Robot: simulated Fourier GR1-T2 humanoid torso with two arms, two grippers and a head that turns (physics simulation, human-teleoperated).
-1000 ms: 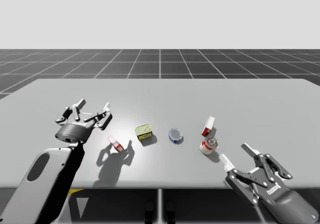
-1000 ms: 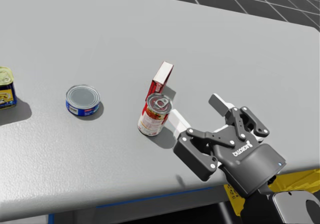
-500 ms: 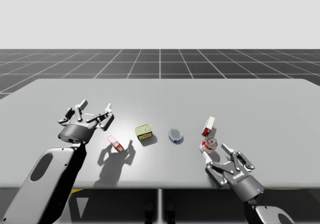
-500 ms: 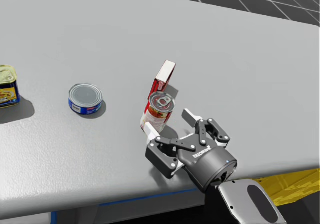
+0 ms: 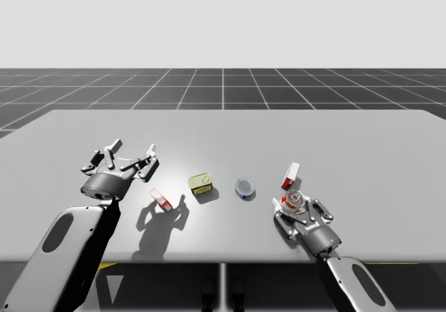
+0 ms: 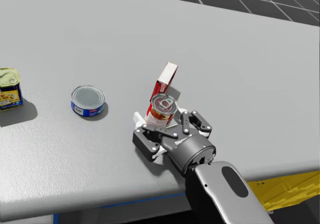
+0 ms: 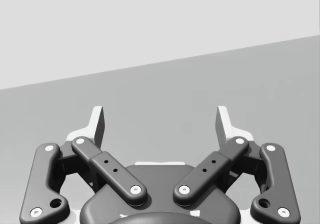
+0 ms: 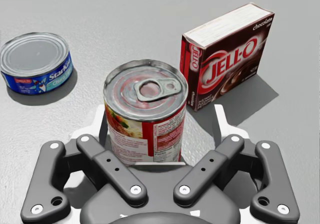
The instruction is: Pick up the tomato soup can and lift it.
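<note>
Tomato soup can (image 8: 145, 114) is being straddled by R gripper (image 8: 160, 119), upright just beside red box (image 8: 227, 54) — jaws spread wide, nothing clamped — likely being centred before closing. L gripper (image 7: 161, 121) spread too, empty.

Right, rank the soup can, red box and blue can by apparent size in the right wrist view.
1. soup can: looks largest, but nearest the camera, so unsure against the box
2. red box
3. blue can
</note>
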